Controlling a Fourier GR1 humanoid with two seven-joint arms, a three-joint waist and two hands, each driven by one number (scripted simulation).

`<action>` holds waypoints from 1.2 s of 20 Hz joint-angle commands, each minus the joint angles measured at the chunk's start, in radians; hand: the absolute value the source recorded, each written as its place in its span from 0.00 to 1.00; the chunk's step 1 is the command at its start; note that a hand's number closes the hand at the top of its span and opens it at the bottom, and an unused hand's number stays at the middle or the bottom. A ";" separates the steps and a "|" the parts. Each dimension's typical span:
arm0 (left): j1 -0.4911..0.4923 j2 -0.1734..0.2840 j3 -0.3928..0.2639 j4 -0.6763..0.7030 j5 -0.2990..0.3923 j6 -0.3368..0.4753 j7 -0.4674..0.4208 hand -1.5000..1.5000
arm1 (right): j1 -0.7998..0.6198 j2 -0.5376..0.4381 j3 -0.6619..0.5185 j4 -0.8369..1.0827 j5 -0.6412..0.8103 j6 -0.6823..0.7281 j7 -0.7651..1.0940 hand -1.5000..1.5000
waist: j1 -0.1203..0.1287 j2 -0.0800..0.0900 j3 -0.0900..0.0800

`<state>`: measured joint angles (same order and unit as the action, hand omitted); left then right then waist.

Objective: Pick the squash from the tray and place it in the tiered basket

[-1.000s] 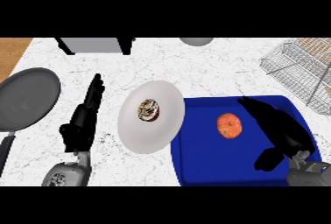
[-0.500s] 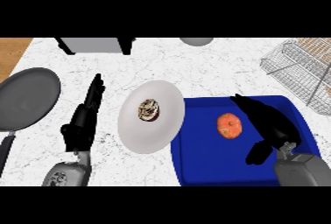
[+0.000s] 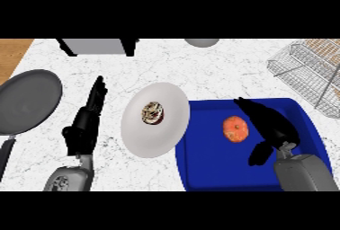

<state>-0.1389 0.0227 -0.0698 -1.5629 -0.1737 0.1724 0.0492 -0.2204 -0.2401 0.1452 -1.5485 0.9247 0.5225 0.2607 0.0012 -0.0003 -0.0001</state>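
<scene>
White marbled tabletop [image 3: 199, 67] is filling the head view as I am looking steeply down from my remote station. Toward the right, a deep blue tray [image 3: 219, 175] is lying flat on it, and the squash [image 3: 235, 129], small, round and orange, is sitting inside the tray a little above its middle, nearer the tray's left half. My right hand [image 3: 269, 128] is hovering over the tray just to the right of the squash, its black fingers stretched out and spread toward the top of the view, its thumb hanging down toward the lower edge; the fingers are close beside the squash, but I cannot tell whether they are touching it, and nothing is being pinched. Its grey forearm is coming in from the lower right corner. Just left of the tray, a white plate [image 3: 156, 134] is lying on the tabletop, its right rim overlapping the tray's left edge, with a small brown and cream food item [image 3: 152, 112] sitting on it. Left of the plate, my left hand [image 3: 85, 123] is resting with its fingers straight and held together, pointing up the view. At the far left, a dark grey frying pan [image 3: 26, 105] is lying on the tabletop. In the upper right corner, the wire tiered basket [image 3: 309, 69] is standing well apart from the squash.
</scene>
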 commanded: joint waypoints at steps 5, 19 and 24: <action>-0.018 0.011 0.017 -0.040 0.004 -0.021 0.050 0.50 | -0.010 0.070 0.015 0.091 0.052 -0.063 -0.022 0.00 | 0.001 0.000 0.000; 0.004 0.004 0.010 -0.050 -0.008 -0.030 0.032 0.50 | 0.014 0.120 -0.033 0.135 0.061 -0.186 -0.073 1.00 | -0.001 0.000 0.000; 0.022 -0.005 0.008 -0.011 -0.002 -0.030 -0.014 0.50 | -0.047 0.125 0.029 0.341 0.218 -0.453 -0.173 1.00 | 0.007 0.002 0.000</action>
<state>-0.1598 0.0183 -0.0543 -1.5701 -0.1806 0.1526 0.0681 -0.2479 -0.1388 0.1349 -1.2972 1.0674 0.1982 0.1202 0.0015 -0.0035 -0.0038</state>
